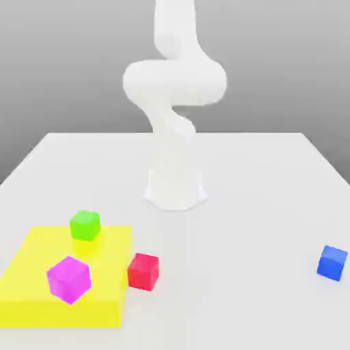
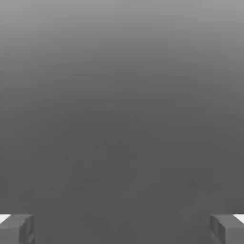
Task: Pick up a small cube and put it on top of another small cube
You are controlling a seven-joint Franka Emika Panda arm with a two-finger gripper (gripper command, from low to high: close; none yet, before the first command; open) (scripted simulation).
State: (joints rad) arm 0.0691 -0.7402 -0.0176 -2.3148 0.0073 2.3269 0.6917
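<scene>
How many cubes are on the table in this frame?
4: green cube and magenta cube on the yellow slab, red cube beside the slab, blue cube far off at the exterior view's right.

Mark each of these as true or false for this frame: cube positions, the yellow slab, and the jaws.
1. The green cube sits on the yellow slab. True.
2. The blue cube is stacked on the red cube. False: it rests alone on the table at the exterior view's right, far from the red cube.
3. The red cube rests on the table right beside the slab's edge. True.
4. The magenta cube lies on the bare table. False: it is on the yellow slab.
5. The jaws of the gripper are clamped on a cube. False: in the hand view they stand wide apart with nothing between them.
</scene>
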